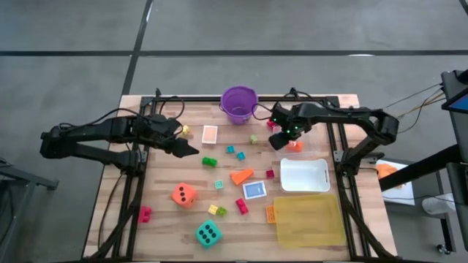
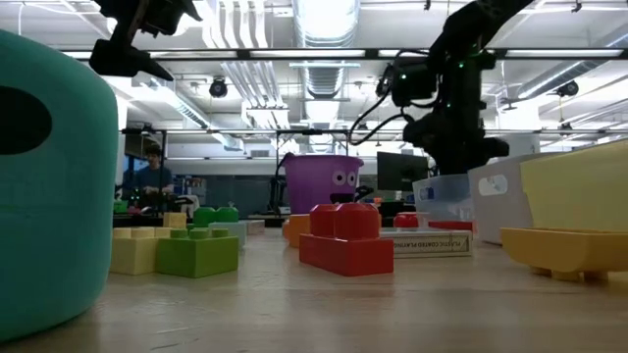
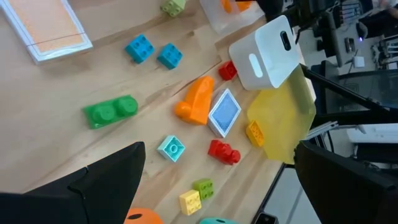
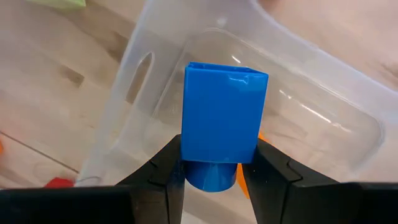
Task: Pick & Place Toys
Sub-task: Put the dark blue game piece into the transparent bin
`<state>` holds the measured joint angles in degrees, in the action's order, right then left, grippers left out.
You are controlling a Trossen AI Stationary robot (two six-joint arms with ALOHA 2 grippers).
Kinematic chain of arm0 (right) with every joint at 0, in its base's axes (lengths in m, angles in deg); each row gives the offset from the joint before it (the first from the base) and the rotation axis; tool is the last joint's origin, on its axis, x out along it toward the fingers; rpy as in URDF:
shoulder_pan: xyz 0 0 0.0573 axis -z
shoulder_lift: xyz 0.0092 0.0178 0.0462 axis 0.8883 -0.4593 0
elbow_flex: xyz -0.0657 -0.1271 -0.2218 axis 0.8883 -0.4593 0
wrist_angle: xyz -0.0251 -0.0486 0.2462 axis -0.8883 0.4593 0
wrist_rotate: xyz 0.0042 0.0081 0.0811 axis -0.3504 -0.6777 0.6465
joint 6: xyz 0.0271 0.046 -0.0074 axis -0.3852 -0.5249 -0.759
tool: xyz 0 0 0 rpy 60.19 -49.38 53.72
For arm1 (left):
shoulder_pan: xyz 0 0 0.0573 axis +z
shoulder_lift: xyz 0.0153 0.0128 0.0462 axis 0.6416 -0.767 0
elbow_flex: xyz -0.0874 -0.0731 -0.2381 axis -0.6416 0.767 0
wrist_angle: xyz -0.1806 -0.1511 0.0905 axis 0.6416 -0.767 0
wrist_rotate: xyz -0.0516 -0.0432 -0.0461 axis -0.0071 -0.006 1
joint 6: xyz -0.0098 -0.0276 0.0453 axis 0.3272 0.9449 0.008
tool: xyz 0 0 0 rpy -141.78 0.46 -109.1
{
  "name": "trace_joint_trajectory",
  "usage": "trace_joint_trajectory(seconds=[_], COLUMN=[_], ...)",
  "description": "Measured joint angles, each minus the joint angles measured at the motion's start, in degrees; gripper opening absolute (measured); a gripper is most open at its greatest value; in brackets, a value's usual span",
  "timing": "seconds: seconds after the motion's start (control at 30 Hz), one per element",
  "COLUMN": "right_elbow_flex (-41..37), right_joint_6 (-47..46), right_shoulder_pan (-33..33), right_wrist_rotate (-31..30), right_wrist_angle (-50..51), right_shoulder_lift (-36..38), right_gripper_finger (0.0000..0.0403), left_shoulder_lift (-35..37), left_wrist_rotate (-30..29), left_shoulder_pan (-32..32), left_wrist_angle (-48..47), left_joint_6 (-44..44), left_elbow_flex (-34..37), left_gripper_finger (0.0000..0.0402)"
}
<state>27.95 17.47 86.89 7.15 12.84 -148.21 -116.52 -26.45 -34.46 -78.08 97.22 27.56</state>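
At the near edge of the worktop (image 1: 110, 219) sits the teal die (image 1: 208, 233), with the orange die (image 1: 183, 194) a little farther in and small blocks scattered between them and the middle. Midway back, the orange wedge (image 1: 241, 175) lies near a blue-faced card (image 1: 254, 190), and the white tub (image 1: 304, 175) stands toward the right edge with the yellow tray (image 1: 308, 219) just in front of it. The left claw (image 1: 191, 150) hangs above the worktop with its fingers spread and empty; the green block (image 1: 210, 161) lies just beside and below it, long axis running across the worktop, so the left arm looks nearer to that piece. Farther back on the right, the right claw (image 4: 211, 163) is clamped on a blue block (image 4: 224, 115), held upright over a clear tub (image 4: 323, 143), so letting go there should land it inside. The purple bucket (image 1: 239, 104) stands at the far edge
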Motion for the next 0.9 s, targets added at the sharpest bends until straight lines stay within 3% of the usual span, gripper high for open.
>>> trace_joint_trajectory(seconds=[0.33,0.57,0.9], right_elbow_flex=[0.09,-3.76,-1.82], right_joint_6=[2.29,2.00,2.30], right_shoulder_pan=[0.00,-0.07,-0.26], right_wrist_rotate=[0.00,0.00,0.06], right_wrist_angle=[-0.93,-6.43,-7.15], right_shoulder_lift=[-5.55,-4.38,-3.99], right_gripper_finger=[0.0123,0.0123,0.0123], left_shoulder_lift=[0.00,0.00,0.00], left_wrist_rotate=[-0.02,-0.20,-0.16], left_shoulder_pan=[0.00,0.00,0.00], left_wrist_angle=[0.02,0.02,0.04], left_joint_6=[-0.80,-0.97,-0.97], left_elbow_flex=[0.00,0.00,0.00], left_gripper_finger=[0.0400,0.0400,0.0400])
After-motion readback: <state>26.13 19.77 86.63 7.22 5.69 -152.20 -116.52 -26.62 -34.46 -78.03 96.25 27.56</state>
